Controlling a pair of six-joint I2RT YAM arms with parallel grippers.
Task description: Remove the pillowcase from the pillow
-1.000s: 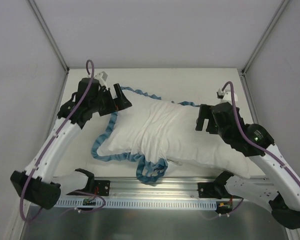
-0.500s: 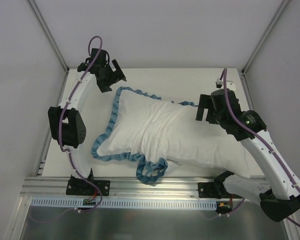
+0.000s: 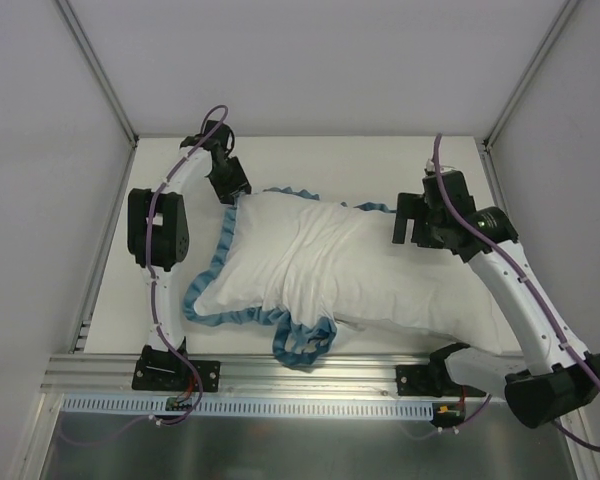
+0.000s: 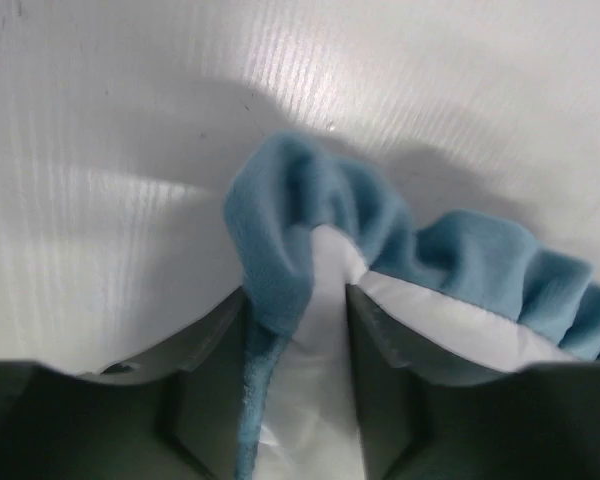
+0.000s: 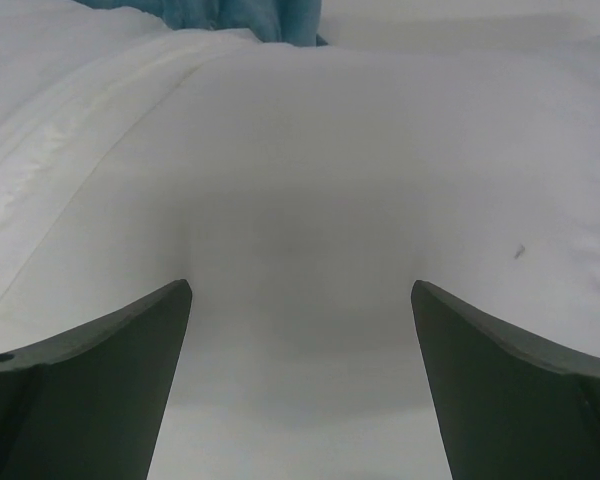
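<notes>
Sitting inside left gripper point(image 4: 298, 296): pillowcase point(image 4: 278, 225) corner

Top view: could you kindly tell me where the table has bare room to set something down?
Bare: the far strip of the table beyond the pillowcase, and a narrow near-left patch beside it. Crowded: the middle and right, under the pillow and the right arm.

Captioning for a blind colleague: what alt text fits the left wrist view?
The teal ruffled corner of the pillowcase, white inside showing, stands bunched between the two grey fingers of the left gripper, touching both. The bare white table lies behind.
</notes>
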